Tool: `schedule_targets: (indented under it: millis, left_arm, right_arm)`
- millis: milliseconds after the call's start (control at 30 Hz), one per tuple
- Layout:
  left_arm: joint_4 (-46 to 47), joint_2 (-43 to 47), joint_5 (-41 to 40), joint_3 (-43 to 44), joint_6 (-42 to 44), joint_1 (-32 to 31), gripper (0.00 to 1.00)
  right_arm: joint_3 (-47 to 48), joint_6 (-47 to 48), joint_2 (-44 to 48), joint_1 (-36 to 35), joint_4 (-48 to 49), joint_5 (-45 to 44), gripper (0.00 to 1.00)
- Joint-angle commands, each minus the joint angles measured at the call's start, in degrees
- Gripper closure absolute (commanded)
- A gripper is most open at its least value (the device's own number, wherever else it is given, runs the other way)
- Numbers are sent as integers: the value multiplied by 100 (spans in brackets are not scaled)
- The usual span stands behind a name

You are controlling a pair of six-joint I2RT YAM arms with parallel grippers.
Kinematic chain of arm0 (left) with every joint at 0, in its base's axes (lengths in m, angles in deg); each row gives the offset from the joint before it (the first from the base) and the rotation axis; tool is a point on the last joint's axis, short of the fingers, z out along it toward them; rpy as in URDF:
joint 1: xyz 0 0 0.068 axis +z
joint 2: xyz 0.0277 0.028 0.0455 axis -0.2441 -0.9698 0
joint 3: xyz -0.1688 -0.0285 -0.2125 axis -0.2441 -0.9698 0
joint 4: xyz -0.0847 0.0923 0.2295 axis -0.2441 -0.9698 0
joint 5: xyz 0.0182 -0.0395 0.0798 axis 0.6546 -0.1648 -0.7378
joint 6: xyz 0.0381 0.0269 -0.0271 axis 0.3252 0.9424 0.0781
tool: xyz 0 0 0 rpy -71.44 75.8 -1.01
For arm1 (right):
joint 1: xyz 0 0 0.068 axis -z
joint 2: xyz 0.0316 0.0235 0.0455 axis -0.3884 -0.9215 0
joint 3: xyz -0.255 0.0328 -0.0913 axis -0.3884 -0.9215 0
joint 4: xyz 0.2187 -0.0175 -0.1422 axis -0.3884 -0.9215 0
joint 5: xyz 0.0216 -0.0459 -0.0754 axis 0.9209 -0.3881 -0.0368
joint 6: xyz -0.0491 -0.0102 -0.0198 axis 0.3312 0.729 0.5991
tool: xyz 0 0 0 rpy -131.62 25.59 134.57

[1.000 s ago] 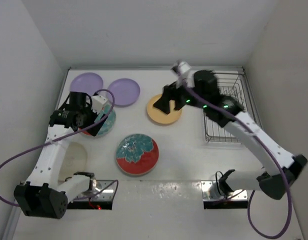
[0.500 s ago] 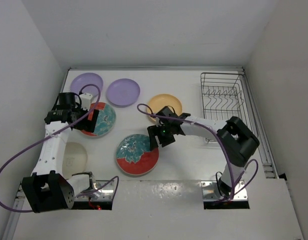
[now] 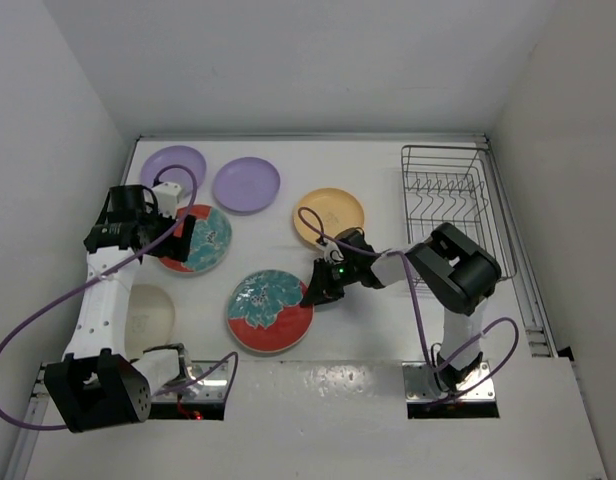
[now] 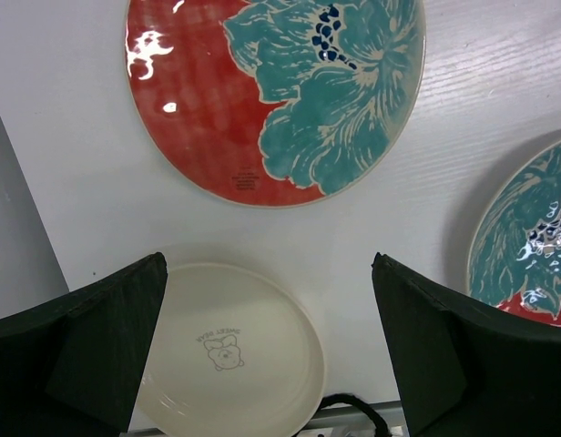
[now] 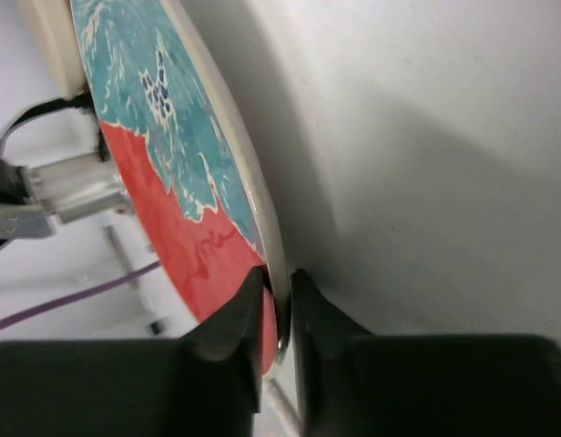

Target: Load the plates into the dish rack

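Left hand (image 4: 267, 300): wide, empty, above the left red round plate with teal flower (image 3: 193, 238). Right hand (image 5: 279, 293): pinching the right rim of the near red-and-teal floral plate (image 3: 268, 312), low on the white bench (image 3: 378, 170). Grey wire dish rack (image 3: 443, 150) lies right and farther back, on the right arm's side.

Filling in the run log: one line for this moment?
right gripper: shut on rim of near red plate | left gripper: open, holding nothing | dish rack: no plates

Left pincer (image 4: 270, 273) splayed, right pincer (image 5: 279, 293) clamped.
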Motion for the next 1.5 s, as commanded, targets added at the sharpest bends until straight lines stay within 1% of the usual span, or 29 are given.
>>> schedule_targets:
  millis: [0, 33, 67, 133, 167, 200, 233, 267, 300, 333, 367, 433, 467, 500, 533, 600, 633, 667, 700, 767, 833, 867, 900, 933, 1000, 1033, 1067, 1167, 1467]
  left_arm:
    - [139, 118, 139, 88, -111, 94, 0]
    - [139, 118, 139, 36, -111, 94, 0]
    - [139, 118, 139, 36, -111, 147, 0]
    - [139, 118, 139, 36, -111, 147, 0]
    - [139, 118, 139, 36, -111, 147, 0]
    - [139, 118, 139, 36, -111, 147, 0]
    - [139, 118, 139, 36, -111, 147, 0]
    - [139, 118, 139, 36, -111, 147, 0]
    - [139, 57, 139, 36, -111, 147, 0]
    - [139, 4, 139, 88, -111, 199, 0]
    - [139, 3, 139, 88, -111, 200, 0]
    - [139, -102, 139, 149, -111, 200, 0]
    - [139, -102, 139, 150, -111, 200, 0]
    - [139, -154, 139, 150, -111, 200, 0]
    - [139, -155, 139, 202, -111, 200, 0]
    - [139, -225, 86, 203, -111, 200, 0]
    - [139, -295, 86, 255, -111, 200, 0]
    - [139, -295, 86, 255, -111, 200, 0]
    - [139, -348, 86, 316, -111, 200, 0]
    - [139, -400, 86, 369, -111, 200, 0]
    - [139, -462, 34, 370, -111, 200, 0]
    - [139, -532, 34, 439, -111, 200, 0]
    - [139, -533, 34, 492, -111, 200, 0]
    - [139, -594, 34, 493, -111, 200, 0]
    - [139, -665, 34, 598, -111, 200, 0]
    - [139, -752, 34, 598, -111, 200, 0]
    - [139, -857, 86, 668, -111, 200, 0]
    - [139, -1042, 147, 791, -111, 200, 0]
    - [139, -1473, 201, 915, -59, 200, 0]
  right_arm:
    - [-365, -142, -364, 146, 530, -48, 88]
    - [-409, -80, -390, 172, 539, 14, 98]
    - [-427, 51, -329, 198, 539, 66, 100]
    - [-332, 245, -101, 216, 286, 225, 100]
    - [-261, 333, 187, 199, -151, 225, 100]
    - [149, 734, 512, 181, -425, 121, 100]
    - [309, 842, 689, 164, -949, 24, 100]
    - [476, 1130, 1282, 163, -1425, -151, 100]
    - [1035, 1212, 1480, 181, -1621, -440, 100]
    - [1249, 1299, 1682, 268, -2241, -834, 100]
    - [1434, 1439, 2197, 304, -2438, -1047, 100]
    - [2214, 1729, 2482, 620, -2885, -1775, 100]
    - [2584, 1792, 2771, 725, -2993, -1900, 100]
    - [2779, 2027, 2826, 1109, -3107, -2171, 100]
    - [3320, 2091, 2879, 1234, -3360, -2261, 100]
    - [3632, 2423, 3046, 1611, -3783, -2646, 100]
    - [4051, 2547, 3142, 1866, -3959, -3049, 100]
    - [4168, 2679, 3169, 2095, -4100, -3297, 100]
    - [4282, 2959, 3204, 2210, -4171, -3978, 100]
    - [4494, 3399, 3309, 2701, -4076, -5279, 100]
    - [4390, 4249, 3406, 3166, -3848, -6089, 100]
    - [4267, 4697, 3407, 3291, -3472, -6486, 100]
    - [4092, 4832, 3407, 3388, -3303, -6638, 100]
    - [3829, 5634, 3485, 3633, -2806, -7083, 100]
    - [3529, 5974, 3495, 3766, -2222, -7254, 100]
    - [3449, 6202, 3468, 4071, -1916, -7272, 100]
    - [3336, 6222, 3442, 4144, -1782, -7220, 100]
    - [3195, 6205, 3301, 4373, -1702, -7158, 100]
    - [2456, 6108, 3134, 4777, -815, -6834, 100]
